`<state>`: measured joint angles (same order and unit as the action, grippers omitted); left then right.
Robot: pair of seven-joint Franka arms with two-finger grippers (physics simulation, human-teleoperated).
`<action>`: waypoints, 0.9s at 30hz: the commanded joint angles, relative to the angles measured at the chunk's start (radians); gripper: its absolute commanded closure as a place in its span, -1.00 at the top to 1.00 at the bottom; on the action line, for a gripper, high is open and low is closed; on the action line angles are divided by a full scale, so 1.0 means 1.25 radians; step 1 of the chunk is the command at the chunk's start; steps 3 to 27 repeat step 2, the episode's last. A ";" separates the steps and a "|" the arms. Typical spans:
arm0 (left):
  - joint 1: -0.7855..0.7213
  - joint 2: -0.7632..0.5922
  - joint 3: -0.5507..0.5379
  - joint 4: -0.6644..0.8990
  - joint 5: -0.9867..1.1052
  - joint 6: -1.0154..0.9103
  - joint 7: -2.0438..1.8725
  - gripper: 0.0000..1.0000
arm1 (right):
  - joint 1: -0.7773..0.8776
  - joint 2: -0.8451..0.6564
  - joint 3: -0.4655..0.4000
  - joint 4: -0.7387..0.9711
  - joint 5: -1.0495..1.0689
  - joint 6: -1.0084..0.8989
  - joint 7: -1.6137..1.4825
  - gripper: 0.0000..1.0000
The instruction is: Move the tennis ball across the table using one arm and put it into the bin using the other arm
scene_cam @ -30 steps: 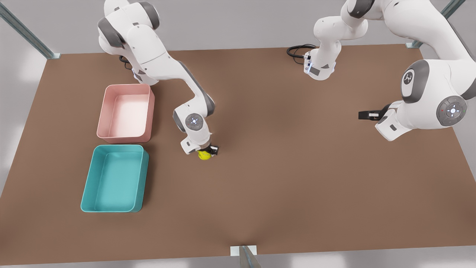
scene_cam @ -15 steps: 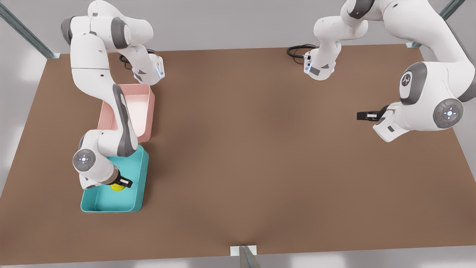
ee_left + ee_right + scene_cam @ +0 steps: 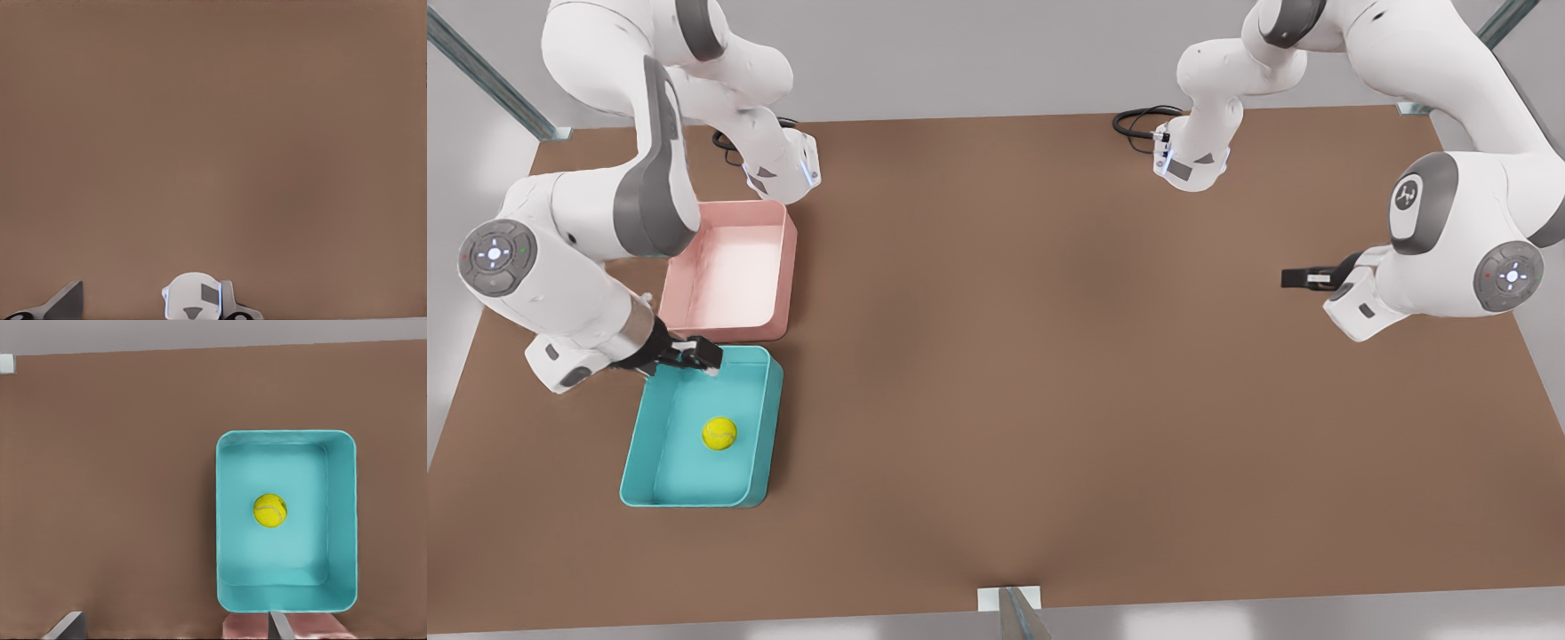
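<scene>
Now the tennis ball (image 3: 719,433) lies loose on the floor of the bin (image 3: 758,484), apart from its walls. My right gripper (image 3: 704,357) hangs over the far rim, fingers spread and empty; I'd lift straight up, minding the pink tray (image 3: 783,267) just beside. My left gripper (image 3: 1288,277) waits over open table (image 3: 1049,356); its fingers I cannot tell.
</scene>
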<state>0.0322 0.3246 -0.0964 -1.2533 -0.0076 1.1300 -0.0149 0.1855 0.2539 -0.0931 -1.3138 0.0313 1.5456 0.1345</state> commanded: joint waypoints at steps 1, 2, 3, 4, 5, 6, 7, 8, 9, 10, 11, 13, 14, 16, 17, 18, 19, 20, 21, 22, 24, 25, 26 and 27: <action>0.000 -0.001 0.000 0.001 -0.003 0.021 0.000 1.00 | -0.021 -0.053 0.024 -0.041 -0.016 -0.182 -0.003 1.00; 0.000 -0.001 0.000 0.001 -0.003 0.025 -0.002 1.00 | -0.022 -0.056 0.025 -0.047 -0.016 -0.181 -0.003 1.00; 0.000 -0.001 0.000 0.001 -0.003 0.025 -0.002 1.00 | -0.022 -0.056 0.025 -0.047 -0.016 -0.181 -0.003 1.00; 0.000 -0.001 0.000 0.001 -0.003 0.025 -0.002 1.00 | -0.022 -0.056 0.025 -0.047 -0.016 -0.181 -0.003 1.00; 0.000 -0.001 0.000 0.001 -0.003 0.025 -0.002 1.00 | -0.022 -0.056 0.025 -0.047 -0.016 -0.181 -0.003 1.00; 0.000 -0.001 0.000 0.001 -0.003 0.025 -0.002 1.00 | -0.022 -0.056 0.025 -0.047 -0.016 -0.181 -0.003 1.00; 0.000 -0.001 0.000 0.001 -0.003 0.025 -0.002 1.00 | -0.022 -0.056 0.025 -0.047 -0.016 -0.181 -0.003 1.00; 0.000 -0.001 0.000 0.001 -0.003 0.025 -0.002 1.00 | -0.022 -0.056 0.025 -0.047 -0.016 -0.181 -0.003 1.00; 0.000 -0.001 0.000 0.001 -0.003 0.025 -0.002 1.00 | -0.022 -0.056 0.025 -0.047 -0.016 -0.181 -0.003 1.00; 0.000 -0.001 0.000 0.001 -0.003 0.025 -0.002 1.00 | -0.022 -0.056 0.025 -0.047 -0.016 -0.181 -0.003 1.00; 0.000 -0.001 0.000 0.001 -0.003 0.025 -0.002 1.00 | -0.022 -0.056 0.025 -0.047 -0.016 -0.181 -0.003 1.00; 0.000 -0.001 0.000 0.001 -0.003 0.025 -0.002 1.00 | -0.022 -0.056 0.025 -0.047 -0.016 -0.181 -0.003 1.00; 0.000 -0.001 0.000 0.001 -0.003 0.025 -0.002 1.00 | -0.022 -0.056 0.025 -0.047 -0.016 -0.181 -0.003 1.00; 0.000 -0.001 0.000 0.001 -0.003 0.025 -0.002 1.00 | -0.022 -0.056 0.025 -0.047 -0.016 -0.181 -0.003 1.00; 0.000 -0.001 0.000 0.001 -0.003 0.025 -0.002 1.00 | -0.022 -0.056 0.025 -0.047 -0.016 -0.181 -0.003 1.00; 0.000 -0.001 0.000 0.001 -0.003 0.025 -0.002 1.00 | -0.022 -0.056 0.025 -0.047 -0.016 -0.181 -0.003 1.00; 0.000 -0.001 0.000 0.001 -0.003 0.025 -0.002 1.00 | -0.022 -0.056 0.025 -0.047 -0.016 -0.181 -0.003 1.00; 0.000 -0.001 0.000 0.001 -0.003 0.025 -0.002 1.00 | -0.022 -0.056 0.025 -0.047 -0.016 -0.181 -0.003 1.00; 0.000 -0.001 0.000 0.001 -0.003 0.025 -0.002 1.00 | -0.022 -0.056 0.025 -0.047 -0.016 -0.181 -0.003 1.00; 0.000 -0.001 0.000 0.001 -0.003 0.025 -0.002 1.00 | -0.022 -0.056 0.025 -0.047 -0.016 -0.181 -0.003 1.00; 0.000 -0.001 0.000 0.001 -0.003 0.025 -0.002 1.00 | -0.022 -0.056 0.025 -0.047 -0.016 -0.181 -0.003 1.00; 0.000 -0.001 0.000 0.001 -0.003 0.025 -0.002 1.00 | -0.022 -0.056 0.025 -0.047 -0.016 -0.181 -0.003 1.00; 0.000 -0.001 0.000 0.001 -0.003 0.025 -0.002 1.00 | -0.022 -0.056 0.025 -0.047 -0.016 -0.181 -0.003 1.00; 0.000 -0.001 0.000 0.001 -0.003 0.025 -0.002 1.00 | -0.022 -0.056 0.025 -0.047 -0.016 -0.181 -0.003 1.00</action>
